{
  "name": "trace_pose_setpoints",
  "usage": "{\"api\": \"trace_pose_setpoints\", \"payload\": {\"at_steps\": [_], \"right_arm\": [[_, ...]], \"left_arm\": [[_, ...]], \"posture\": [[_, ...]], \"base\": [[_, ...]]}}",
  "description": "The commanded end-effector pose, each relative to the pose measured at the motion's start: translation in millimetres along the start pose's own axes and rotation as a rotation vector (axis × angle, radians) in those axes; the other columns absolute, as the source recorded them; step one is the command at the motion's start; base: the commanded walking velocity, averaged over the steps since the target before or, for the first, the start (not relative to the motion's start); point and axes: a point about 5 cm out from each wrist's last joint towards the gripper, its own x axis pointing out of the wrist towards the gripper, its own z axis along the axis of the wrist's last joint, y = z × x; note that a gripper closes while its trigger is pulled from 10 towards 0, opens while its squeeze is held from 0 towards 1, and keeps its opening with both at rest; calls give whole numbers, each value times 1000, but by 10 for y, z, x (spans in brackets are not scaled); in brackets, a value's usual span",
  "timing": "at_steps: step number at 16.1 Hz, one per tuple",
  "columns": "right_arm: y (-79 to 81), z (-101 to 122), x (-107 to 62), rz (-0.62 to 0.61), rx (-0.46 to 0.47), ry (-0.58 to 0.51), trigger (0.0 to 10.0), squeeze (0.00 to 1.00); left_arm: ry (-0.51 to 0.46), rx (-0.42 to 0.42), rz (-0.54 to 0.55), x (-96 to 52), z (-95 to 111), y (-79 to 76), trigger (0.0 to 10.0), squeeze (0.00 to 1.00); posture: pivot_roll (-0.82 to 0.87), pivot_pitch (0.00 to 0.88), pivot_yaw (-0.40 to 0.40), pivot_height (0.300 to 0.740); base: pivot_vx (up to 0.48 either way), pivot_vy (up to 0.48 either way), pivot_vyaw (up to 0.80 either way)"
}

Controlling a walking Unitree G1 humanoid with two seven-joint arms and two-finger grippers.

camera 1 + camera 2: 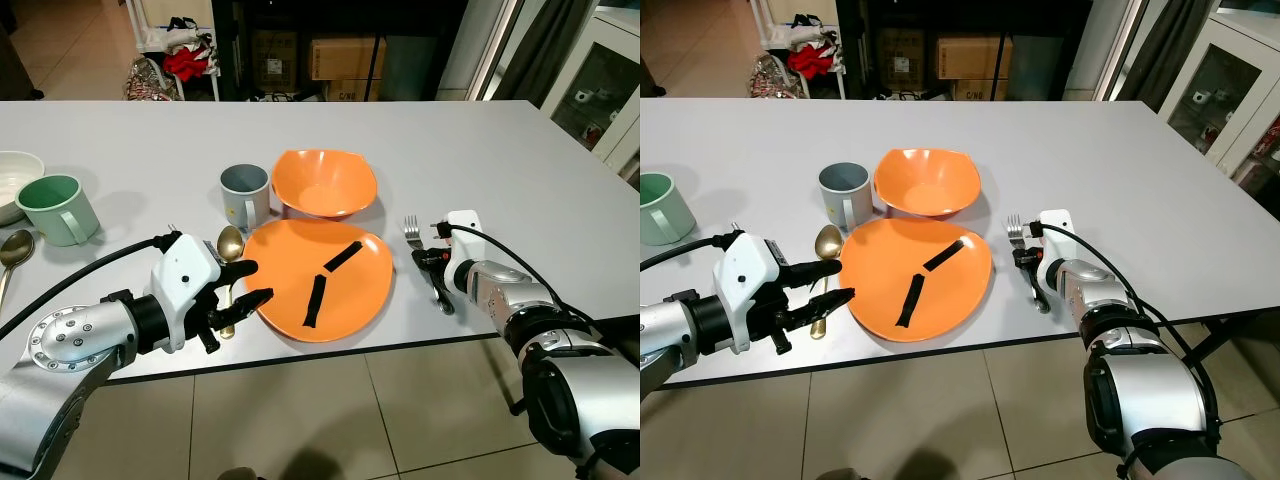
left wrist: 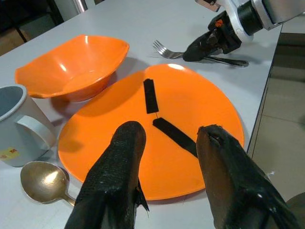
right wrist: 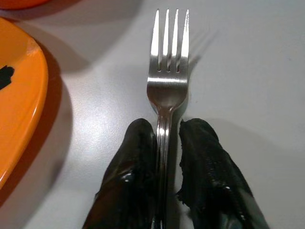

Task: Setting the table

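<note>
The right pincer lies low on the grey worktop, its fingers slightly open around the handle of the fork, whose tines point away from it just beyond the fingertips. The left pincer hovers spread wide over the gold spoon, with the orange plate just beside it. Farther off sit the grey mug and orange bowl.

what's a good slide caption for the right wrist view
Right gripper slightly open around a fork lying on the grey table, beside the orange plate.
</note>
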Motion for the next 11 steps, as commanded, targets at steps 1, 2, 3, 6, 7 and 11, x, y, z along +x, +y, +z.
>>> {"api": "trace_pose_setpoints", "payload": {"at_steps": [1,2,3,6,7,11], "right_arm": [[22,-39,10,-2,31,25,0,0],[22,-38,11,-4,34,24,0,0],[22,-37,11,-7,43,21,0,0],[22,-40,11,-13,74,-2,0,0],[15,-50,9,-17,80,-7,0,0],[-58,37,-24,-55,69,-57,0,0]], "left_arm": [[-10,12,23,-22,22,23,10000,0],[-11,12,26,-21,22,24,10000,0],[-15,10,29,-17,20,24,10000,0],[-33,-5,49,1,-12,3,10000,0],[-39,-7,60,16,-17,5,10000,0],[-69,-13,90,114,0,14,10000,0]], "posture": [[168,0,-48,740],[168,0,-48,740],[165,0,-47,740],[149,0,-42,740],[142,0,-44,740],[129,0,-49,740]], "base": [[0,0,0],[0,0,0],[0,0,0],[0,0,0],[0,0,0],[0,0,0]]}}
